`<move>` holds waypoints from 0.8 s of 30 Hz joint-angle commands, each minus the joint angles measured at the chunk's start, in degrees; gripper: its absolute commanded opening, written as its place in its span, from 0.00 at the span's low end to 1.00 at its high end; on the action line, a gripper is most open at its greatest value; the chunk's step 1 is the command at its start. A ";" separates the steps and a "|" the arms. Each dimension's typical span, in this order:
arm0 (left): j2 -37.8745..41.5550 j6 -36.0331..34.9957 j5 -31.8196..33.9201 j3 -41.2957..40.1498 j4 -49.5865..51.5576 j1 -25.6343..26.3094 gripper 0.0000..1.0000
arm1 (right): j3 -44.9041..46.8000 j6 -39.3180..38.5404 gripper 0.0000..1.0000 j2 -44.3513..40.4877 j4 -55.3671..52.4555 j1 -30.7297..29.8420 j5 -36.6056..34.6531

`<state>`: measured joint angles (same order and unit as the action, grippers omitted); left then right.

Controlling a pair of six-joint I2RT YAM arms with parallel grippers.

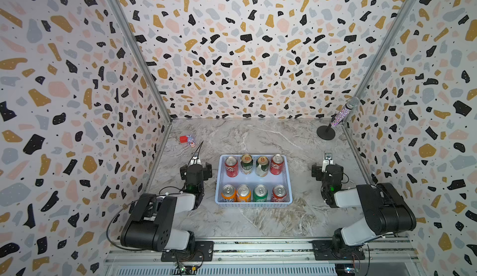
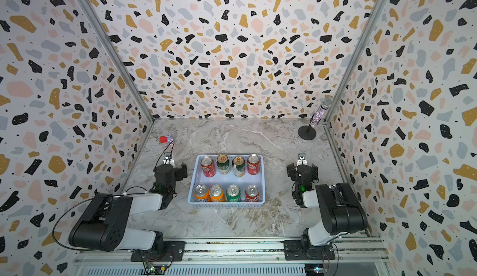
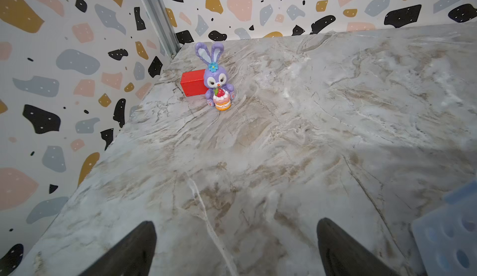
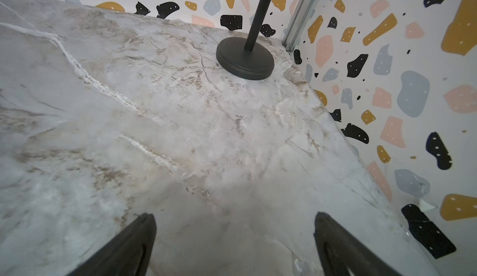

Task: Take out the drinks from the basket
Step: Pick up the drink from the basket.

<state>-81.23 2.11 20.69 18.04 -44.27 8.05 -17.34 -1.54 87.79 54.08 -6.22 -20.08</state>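
Open tabletop (image 1: pixel 258 138) around basket (image 1: pixel 254 205); free aisle between can rows (image 1: pixel 260 193)

My left arm (image 1: pixel 154 218) is folded over its base, elbow raised, forearm reaching forward and the wrist pitched downward. The left gripper (image 3: pixel 236 246) is spread wide, its dark fingers (image 3: pixel 134 249) well apart with nothing between them. My right arm (image 1: pixel 382 210) mirrors that pose on its own side. The right gripper (image 4: pixel 235 243) is spread just as wide, fingers (image 4: pixel 340 246) empty.
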 commanded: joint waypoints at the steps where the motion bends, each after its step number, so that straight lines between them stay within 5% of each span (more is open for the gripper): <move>1: 0.59 -0.26 0.50 -0.20 -2.96 -0.06 1.00 | -1.20 0.40 1.00 -0.51 0.93 0.07 0.12; 24: 0.86 -0.49 0.64 -0.22 -3.43 -0.06 1.00 | -0.86 0.19 1.00 -0.88 1.74 0.07 -0.29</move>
<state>-81.23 2.09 20.71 18.04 -44.29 8.05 -17.34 -1.54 87.79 54.13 -6.22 -19.97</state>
